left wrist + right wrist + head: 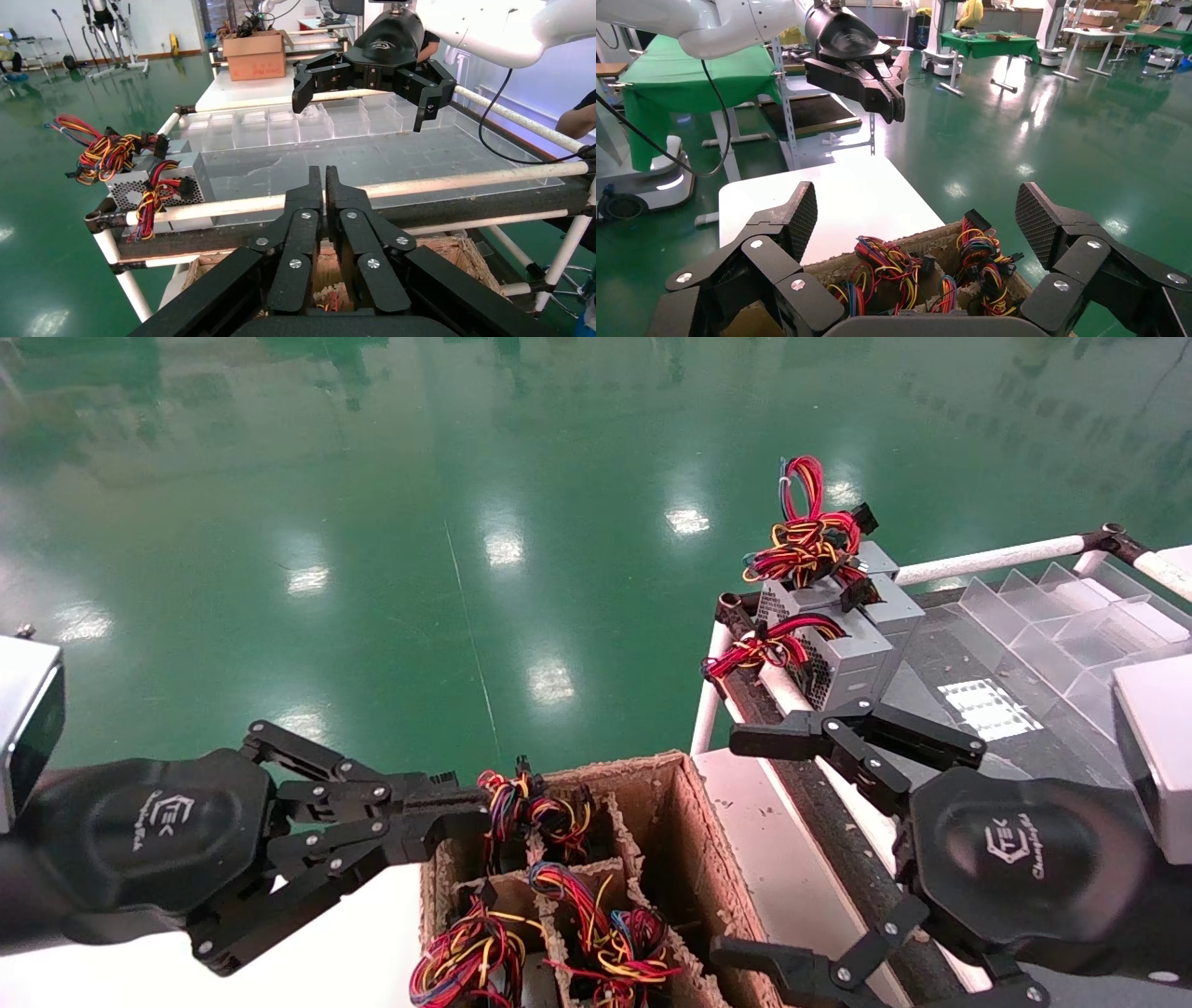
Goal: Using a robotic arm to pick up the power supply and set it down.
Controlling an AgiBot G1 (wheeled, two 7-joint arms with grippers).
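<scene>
Where the rack's white-tube frame [987, 561] meets its far left corner sit power supplies [843, 640] — grey sheet-metal boxes, perforated sides, resting on the rack's black surface at that corner, with a bundle of red, yellow and black wires [808, 537] rising from their tops and a second bundle spilling over the left edge tube; nothing grips them. A clear plastic divider tray [1071, 617] lies on the same surface, toward the right. Right gripper [792, 845]: black claw with white logo on its palm, jaws wide apart, empty, hovering over the rack's near left edge, just short of the power supplies. Cardboard crate [652, 775] with fibre dividers stands below and beside that edge, several of its compartments showing coloured wire bundles [596, 915]. Left gripper [461, 808]: fingers closed together, empty, held above the crate's far left corner. White table [828, 203] to the crate's left; green floor [372, 523] beyond.
</scene>
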